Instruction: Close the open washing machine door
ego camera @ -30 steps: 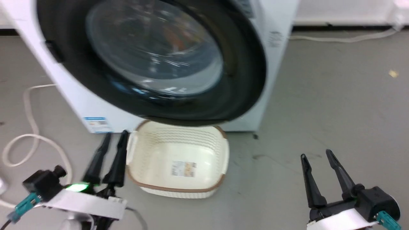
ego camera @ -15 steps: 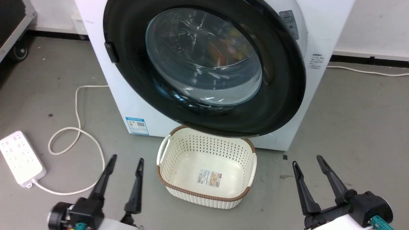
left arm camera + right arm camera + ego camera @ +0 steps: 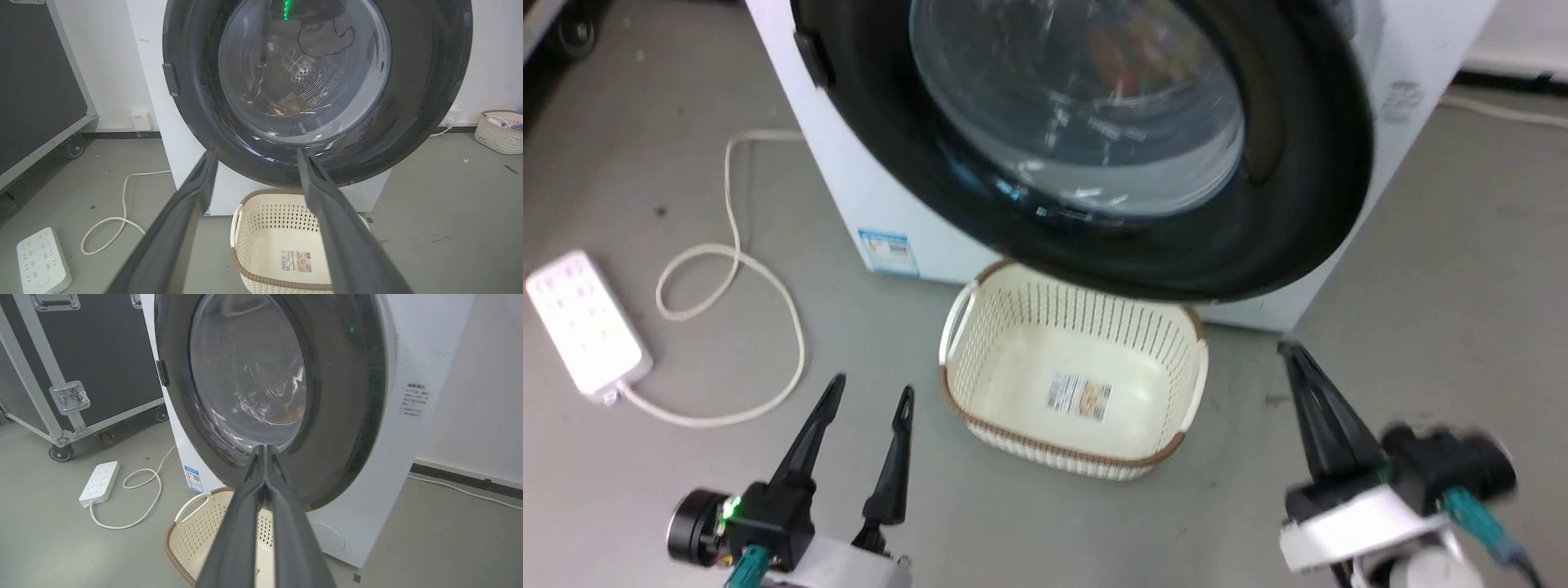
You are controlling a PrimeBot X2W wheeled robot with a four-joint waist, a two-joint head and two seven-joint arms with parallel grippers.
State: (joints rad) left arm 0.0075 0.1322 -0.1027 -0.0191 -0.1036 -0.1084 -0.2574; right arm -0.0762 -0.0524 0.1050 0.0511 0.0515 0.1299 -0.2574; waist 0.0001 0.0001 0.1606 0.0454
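Head view, from the left: a white power strip (image 3: 584,322) lies on the grey floor (image 3: 645,506), well apart from your left hand (image 3: 872,385). This hand hangs low, its two dark fingers spread wide with nothing between them. Next is a cream perforated plastic basket with a brown rim (image 3: 1078,322), on the floor between the two hands. Beyond it is the large round glossy black washing machine door with a clear glass window (image 3: 1086,122). It faces you, ahead of and higher than both hands, touching neither. Its small black hinge (image 3: 810,57) is on the left edge, while the right edge seems to stand a little off the white machine front (image 3: 849,188). I judge the right hand is nearer the side you must push. At the right, the right hand (image 3: 262,448) has its fingers pressed together, empty.
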